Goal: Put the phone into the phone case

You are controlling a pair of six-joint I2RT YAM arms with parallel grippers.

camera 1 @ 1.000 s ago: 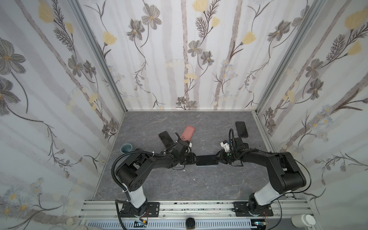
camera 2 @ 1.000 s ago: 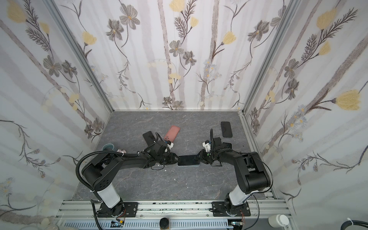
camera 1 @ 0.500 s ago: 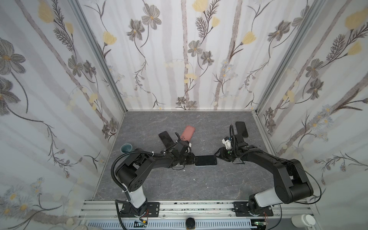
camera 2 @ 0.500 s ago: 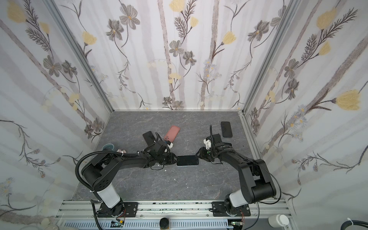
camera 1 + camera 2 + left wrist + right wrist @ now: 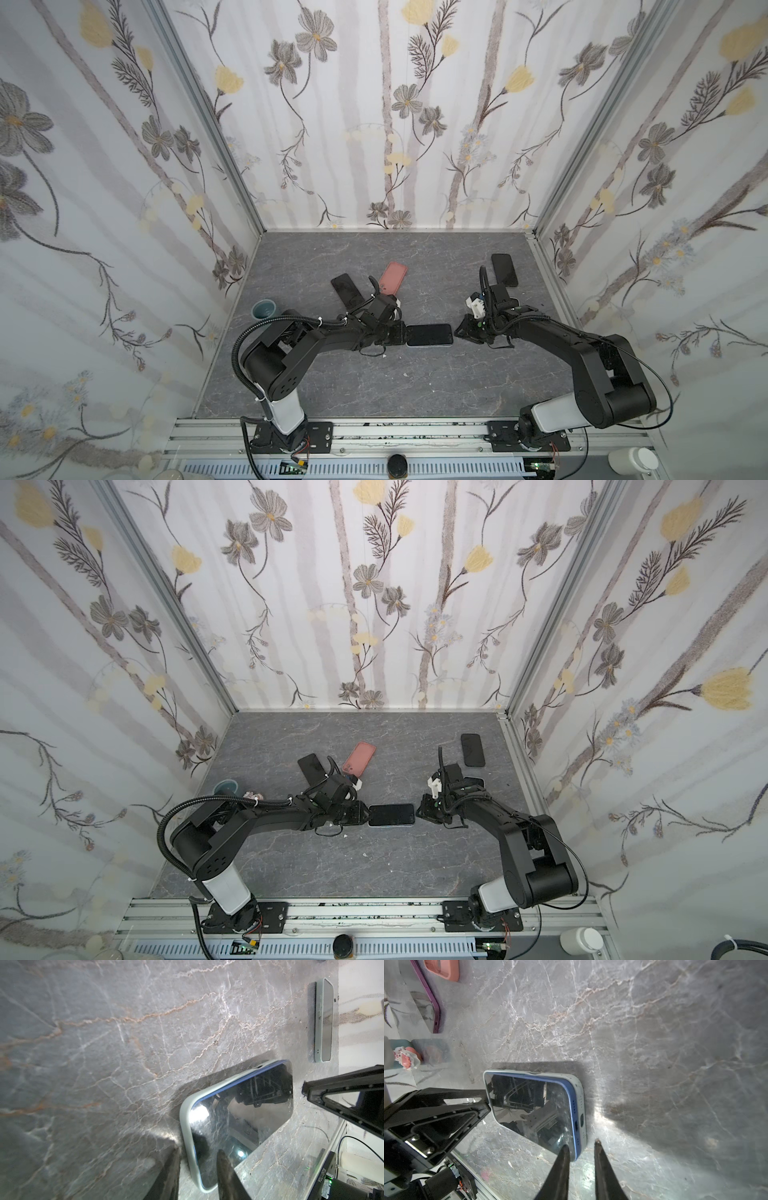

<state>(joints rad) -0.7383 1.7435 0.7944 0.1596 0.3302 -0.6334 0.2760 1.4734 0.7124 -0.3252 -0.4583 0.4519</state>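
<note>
The left gripper (image 5: 198, 1150) is straddling one short end of the pale case (image 5: 185, 1118), one finger over the glass and one off the rim. Its jaws are standing a little apart, and we cannot tell whether they are pinching. The right gripper (image 5: 581, 1144) is sitting at the opposite short end, with its jaws a narrow slit apart at a corner. Again we cannot tell whether it is gripping.

The blue phone (image 5: 429, 335) is lying screen up inside that case, nearer the front rail than the pink case (image 5: 393, 277) and slightly to its right. Its long axis is running from one gripper to the other, so each is facing an end. The left one is nearer, overlapping its end, while the right is just beside its own. A blue band is showing above the rim, so we are judging the phone not fully seated.

Counting downward, we are seeing:
- One table (image 5: 374, 386).
- Two arms, the left arm (image 5: 291, 345) and the right arm (image 5: 582, 353).
- Four phones: the blue one, a purple-edged phone (image 5: 348, 291) just left of the pink case, and a dark phone and a cased one (image 5: 504, 269) well to its right.
- Three cases, of which only the pink one is lying empty.
- One cup (image 5: 264, 309), well left of the pink case.
- One small pink-and-white thing (image 5: 405, 1059) beside that cup.
</note>
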